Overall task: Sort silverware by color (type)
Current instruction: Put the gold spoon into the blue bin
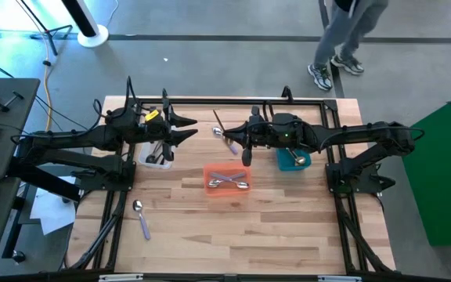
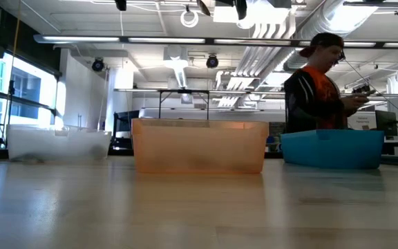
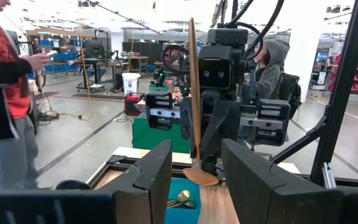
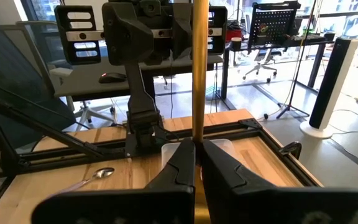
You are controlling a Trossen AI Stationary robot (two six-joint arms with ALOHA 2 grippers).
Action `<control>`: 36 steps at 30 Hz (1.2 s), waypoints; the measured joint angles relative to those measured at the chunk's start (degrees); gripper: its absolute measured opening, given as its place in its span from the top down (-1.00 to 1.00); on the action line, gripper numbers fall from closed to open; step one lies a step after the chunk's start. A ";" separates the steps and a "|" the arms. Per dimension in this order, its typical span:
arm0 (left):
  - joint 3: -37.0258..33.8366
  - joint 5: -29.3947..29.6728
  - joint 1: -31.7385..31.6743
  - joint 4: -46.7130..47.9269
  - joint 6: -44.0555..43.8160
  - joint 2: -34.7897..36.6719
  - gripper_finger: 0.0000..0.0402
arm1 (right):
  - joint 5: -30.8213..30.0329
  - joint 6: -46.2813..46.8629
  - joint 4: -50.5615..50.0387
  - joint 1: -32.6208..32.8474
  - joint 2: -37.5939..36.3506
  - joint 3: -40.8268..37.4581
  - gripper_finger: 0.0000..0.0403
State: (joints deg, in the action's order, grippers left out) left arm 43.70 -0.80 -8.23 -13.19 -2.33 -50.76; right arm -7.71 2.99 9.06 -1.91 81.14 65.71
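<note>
Gold, long and thin, one spoon (image 4: 198, 74) stands upright between the closed fingers of the right gripper (image 1: 239, 139), raised over the table's back middle, its bowl hanging down. Facing it, the left gripper (image 1: 188, 129) is open and holds nothing. A lavender-handled spoon (image 1: 141, 217) lies alone on the wood near the front left. The orange bin (image 1: 227, 178) holds several silver spoons, the clear bin (image 1: 157, 153) holds dark ones, and the teal bin (image 1: 294, 159) holds gold ones.

Grey floor (image 1: 233, 19), exposed ceiling ducts (image 2: 289, 24), possibly workshop.
</note>
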 joint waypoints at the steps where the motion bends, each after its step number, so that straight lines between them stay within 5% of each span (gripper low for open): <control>1: 0.00 0.00 0.02 0.01 0.00 0.00 0.35 | 0.01 0.02 0.00 0.00 0.00 0.00 1.00; 20: 0.00 0.00 0.00 0.02 0.00 0.00 0.35 | -0.16 2.16 -3.65 0.00 -0.89 0.00 1.00; 36: 0.00 0.00 0.01 0.04 -0.42 0.02 0.35 | -13.60 7.44 -28.34 -0.09 -13.24 0.02 1.00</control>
State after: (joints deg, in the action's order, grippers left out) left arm 43.70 -0.80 -8.22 -13.15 -2.74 -50.74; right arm -21.31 10.42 -19.29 -2.00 67.90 65.73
